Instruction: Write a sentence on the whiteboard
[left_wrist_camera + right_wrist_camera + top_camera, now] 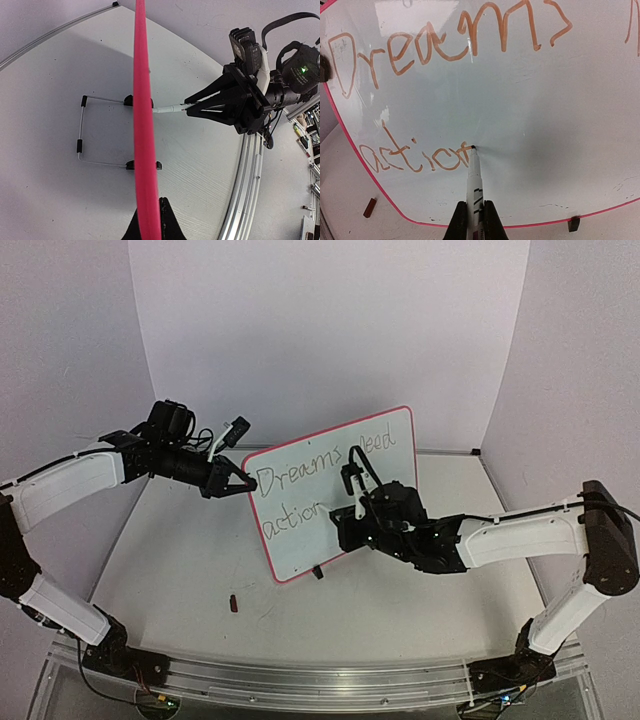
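Now: whiteboard [545,125] just ahead of right fingers [457,222], marker [474,180] tip touching sentence [436,49].

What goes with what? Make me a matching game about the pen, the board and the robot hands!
Things:
1. marker
2. left gripper
3. small dark piece
4. whiteboard frame

States:
A. lying on the table
B. red
C. shut on the whiteboard's edge
D. held in the right gripper, tip on the whiteboard

Pairs: 1-D, 2-C, 3-A, 4-B
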Tool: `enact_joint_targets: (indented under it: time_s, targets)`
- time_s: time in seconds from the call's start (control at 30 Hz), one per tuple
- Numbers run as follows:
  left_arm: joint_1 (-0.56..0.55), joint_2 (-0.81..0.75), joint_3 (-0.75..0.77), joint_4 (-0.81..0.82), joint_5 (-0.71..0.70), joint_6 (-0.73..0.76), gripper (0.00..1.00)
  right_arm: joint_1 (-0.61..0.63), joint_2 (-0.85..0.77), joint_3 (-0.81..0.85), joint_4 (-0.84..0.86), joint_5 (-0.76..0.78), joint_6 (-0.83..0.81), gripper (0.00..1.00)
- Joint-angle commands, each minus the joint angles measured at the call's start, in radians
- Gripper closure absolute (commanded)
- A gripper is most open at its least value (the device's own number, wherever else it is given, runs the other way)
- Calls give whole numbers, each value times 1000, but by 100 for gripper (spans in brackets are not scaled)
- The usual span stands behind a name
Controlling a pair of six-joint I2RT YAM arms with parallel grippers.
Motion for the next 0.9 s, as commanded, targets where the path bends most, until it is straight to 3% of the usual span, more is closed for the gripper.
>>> enact_joint_targets:
  time_s: [0.0,0.87]
  targets:
    - [-35,52,-17,-115,-25,30,100,-12,-14,30,37,74,9,100]
    - [-35,56,-15,-116,-25,30,100,-14,10,-52,20,44,100,100]
